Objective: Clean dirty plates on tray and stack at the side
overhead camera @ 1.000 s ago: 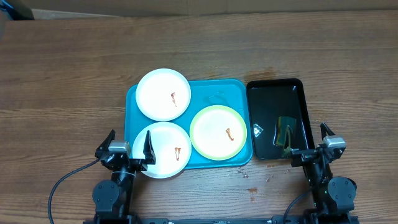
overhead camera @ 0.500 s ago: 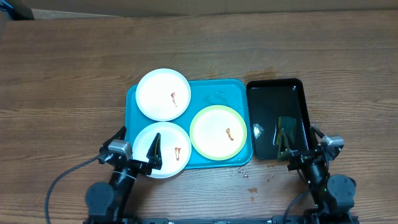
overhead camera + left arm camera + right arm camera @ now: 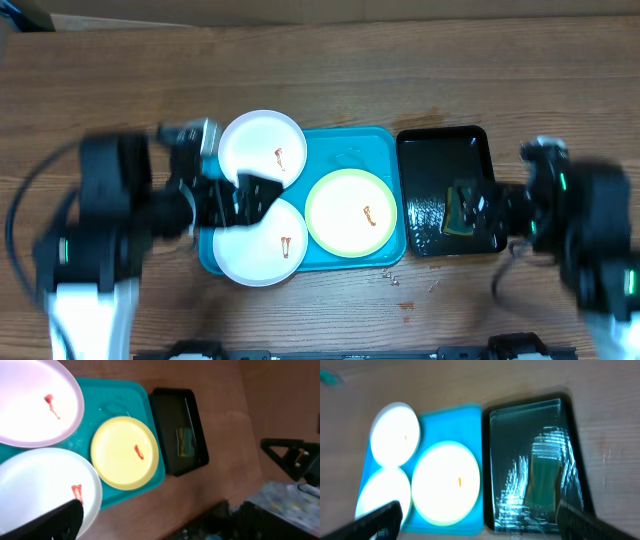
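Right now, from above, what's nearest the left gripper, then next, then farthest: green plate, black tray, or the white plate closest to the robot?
1. White plate nearest the robot, just beside the left gripper, on the left.
2. Green-rimmed plate, in the middle, on the turquoise tray.
3. Black tray, far right.

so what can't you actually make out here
- left hand: open, but fine detail unclear; motion-blurred overhead, left wrist view shows both fingers, partly cut off by the edge
- greenish item in the black tray: blurred with glare in right wrist view, tiny overhead
- nearest white plate: rim partly under the left hand, overhead
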Tool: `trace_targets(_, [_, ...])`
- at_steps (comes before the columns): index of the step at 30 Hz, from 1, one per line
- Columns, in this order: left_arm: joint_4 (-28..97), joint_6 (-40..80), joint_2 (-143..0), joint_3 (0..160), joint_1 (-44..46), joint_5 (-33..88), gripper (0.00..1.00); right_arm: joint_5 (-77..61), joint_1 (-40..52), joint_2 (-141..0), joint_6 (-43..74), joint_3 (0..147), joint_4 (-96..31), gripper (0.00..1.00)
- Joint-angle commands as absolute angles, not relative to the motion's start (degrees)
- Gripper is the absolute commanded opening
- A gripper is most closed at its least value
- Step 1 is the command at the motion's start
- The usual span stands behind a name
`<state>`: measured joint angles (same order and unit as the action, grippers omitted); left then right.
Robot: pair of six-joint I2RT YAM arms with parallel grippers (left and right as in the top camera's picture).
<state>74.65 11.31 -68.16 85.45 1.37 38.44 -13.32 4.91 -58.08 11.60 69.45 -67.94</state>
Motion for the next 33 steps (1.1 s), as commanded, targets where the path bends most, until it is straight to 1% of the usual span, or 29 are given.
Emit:
trace_targets(1, [79.11,7.90,-77.41,92.44,2.22,40.49,1.00,-15.55,4.75,-69.54,9.98,80.79,-75.77,1.00])
trace_targets(3, [79.64,7.88,-81.08,92.53,2.52,40.45,1.00,-15.55,4.75,-75.07,9.13,84.18,-80.18,1.00])
trace_targets(5, [79.22,7.88,-84.36,91.42,3.79,39.20,1.00,-15.53,4.75,-79.35,9.15,84.66,-81.34,1.00])
trace_targets(7, [77.89,7.90,-87.00,90.11,6.22,34.98,1.00,-15.53,4.82,-82.78,9.17,84.53,-81.60,0.99])
trace_targets(8, [77.12,8.19,-88.01,89.49,7.55,32.58,1.00,-15.51,4.91,-83.90,9.15,84.40,-81.60,0.98])
trace_targets(11, [74.04,11.77,-90.74,87.26,12.16,24.12,1.00,-13.67,5.04,-86.78,9.17,83.72,-81.47,0.88])
trace_targets(13, [71.35,12.95,-92.31,86.00,15.29,20.47,1.00,-12.91,5.17,-87.53,9.21,82.96,-81.54,0.83])
trace_targets(16, [66.94,13.28,-95.24,85.49,19.35,18.83,1.00,-12.84,5.52,-87.50,10.90,80.71,-81.78,0.80])
trace_targets(19, [62.98,13.30,-98.45,85.49,21.71,18.85,1.00,-9.45,5.89,-87.50,10.94,78.19,-82.67,0.79])
trace_targets(20, [62.28,13.34,-99.50,85.49,22.04,18.85,0.95,-9.04,5.89,-87.50,11.77,77.21,-82.65,0.79])
trace_targets(22, [62.63,14.33,-101.43,85.49,22.15,18.83,0.75,-9.04,5.89,-87.50,12.56,75.59,-81.87,0.79])
trace_targets(25, [64.82,14.70,-103.96,85.49,22.13,16.97,0.55,-9.06,6.52,-87.50,15.09,73.08,-79.26,0.79])
trace_targets(26, [65.41,15.16,-104.75,85.49,22.15,15.25,0.53,-9.04,6.87,-87.50,15.31,72.18,-78.06,0.79])
trace_targets(29, [66.81,15.92,-106.96,85.49,22.26,10.31,0.52,-9.02,7.90,-87.53,15.79,69.30,-73.56,0.79])
trace_targets(31, [66.98,15.92,-108.03,85.47,22.33,9.87,0.51,-9.02,8.14,-87.53,16.40,67.70,-71.29,0.80])
trace_targets(33, [66.78,15.92,-108.49,85.47,22.33,9.85,0.53,-8.99,8.16,-87.53,16.38,66.52,-70.15,0.80])
